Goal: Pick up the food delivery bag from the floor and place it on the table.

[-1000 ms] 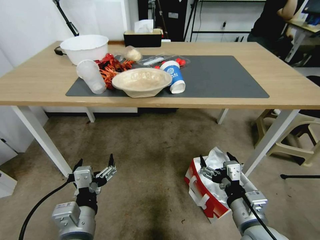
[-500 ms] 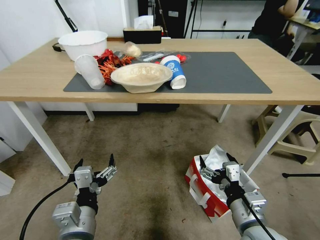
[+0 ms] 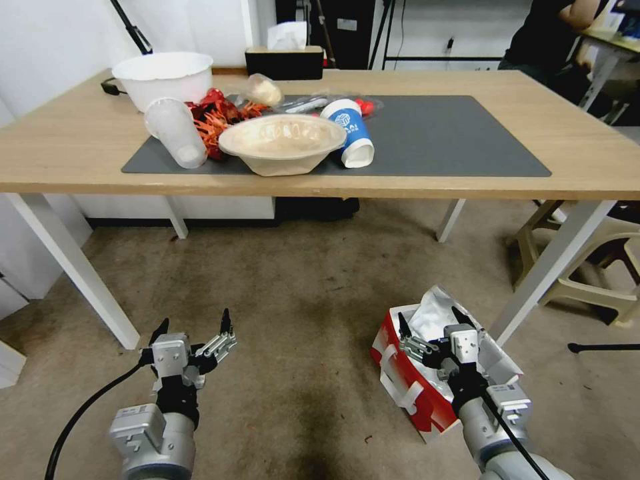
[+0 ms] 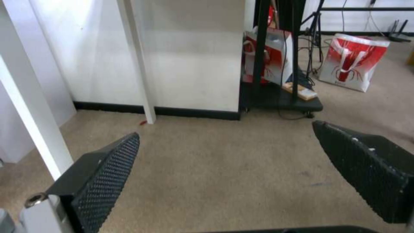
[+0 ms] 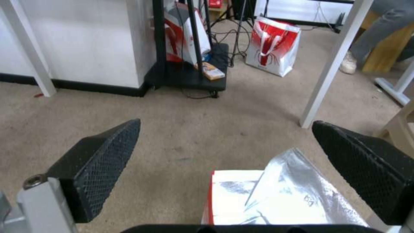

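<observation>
- Food delivery bag (image 3: pixel 417 383) sits on the floor (image 3: pixel 300 293), right side, just near of the table's (image 3: pixel 80 150) near right leg, foil lining spilling out of its open top (image 5: pixel 276 194).
- Right gripper (image 3: pixel 430 325) hangs right over that open mouth, fingers spread wide, holding nothing; no contact visible.
- Left gripper (image 3: pixel 193 328) is low on the left over bare carpet, fingers apart and empty too.
- Up on the table: a dark mat (image 3: pixel 453 140), bowls, cups, red scraps crowding the left half.
</observation>
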